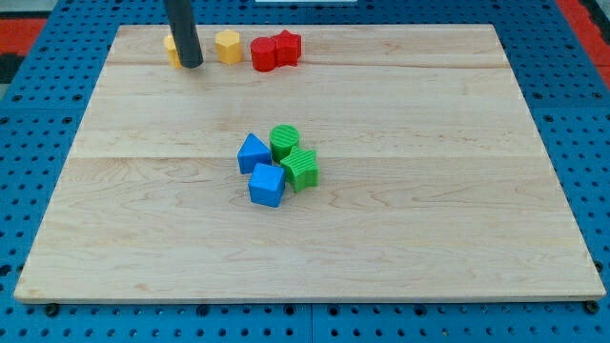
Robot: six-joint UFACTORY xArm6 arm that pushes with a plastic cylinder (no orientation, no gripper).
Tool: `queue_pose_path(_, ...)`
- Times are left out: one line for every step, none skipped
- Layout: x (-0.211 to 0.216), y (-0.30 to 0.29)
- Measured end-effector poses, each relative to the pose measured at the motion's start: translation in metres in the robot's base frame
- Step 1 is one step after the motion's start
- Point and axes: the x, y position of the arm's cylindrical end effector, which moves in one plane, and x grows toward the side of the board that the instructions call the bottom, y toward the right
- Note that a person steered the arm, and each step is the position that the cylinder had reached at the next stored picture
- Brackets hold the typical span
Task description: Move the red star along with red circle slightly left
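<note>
The red circle (264,53) and the red star (287,47) sit touching each other near the view's top edge of the wooden board (429,191), the star on the right. My tip (191,64) stands to their left, beyond a yellow hexagon block (228,46), and partly hides another yellow block (172,49). The tip is apart from both red blocks.
A cluster sits at the board's middle: a blue triangle-like block (253,152), a blue cube (267,185), a green cylinder (284,141) and a green ridged block (301,169). A blue pegboard surface (38,114) surrounds the board.
</note>
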Motion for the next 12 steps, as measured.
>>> queue_pose_path(-0.014,-0.003)
queue_pose_path(-0.018,-0.007)
queue_pose_path(-0.006,0.0)
queue_pose_path(0.011,0.025)
queue_pose_path(0.015,0.04)
queue_pose_path(0.025,0.073)
queue_pose_path(0.05,0.135)
queue_pose_path(0.065,0.188)
queue_pose_path(0.035,0.253)
queue_pose_path(-0.031,0.271)
queue_pose_path(-0.045,0.227)
queue_pose_path(-0.058,0.176)
